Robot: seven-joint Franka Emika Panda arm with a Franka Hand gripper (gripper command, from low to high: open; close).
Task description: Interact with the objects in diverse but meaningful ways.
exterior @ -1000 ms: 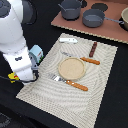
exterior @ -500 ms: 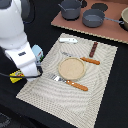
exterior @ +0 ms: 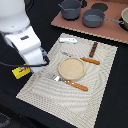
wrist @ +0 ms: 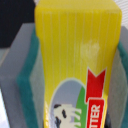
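Observation:
The flat yellow packet with red print (wrist: pixel 75 60) fills the wrist view, very close to the camera, with a grey, teal-rimmed shape (wrist: pixel 25 75) behind it on both sides. In the exterior view the packet (exterior: pixel 20 73) sticks out under my gripper (exterior: pixel 28 67) just off the placemat's left edge, and the gripper looks shut on it. The small white oblong piece (exterior: pixel 67 40) and the dark-brown stick (exterior: pixel 93 49) lie at the mat's far end. A pale-blue block does not show clearly.
A tan round plate (exterior: pixel 71 68) sits mid-mat, with an orange-handled fork (exterior: pixel 70 82) and knife (exterior: pixel 82 58) beside it. Grey pots (exterior: pixel 93 18) stand on a brown board at the back. The mat (exterior: pixel 75 107) lies on a black table.
The arm and the yellow packet have moved up and to the side.

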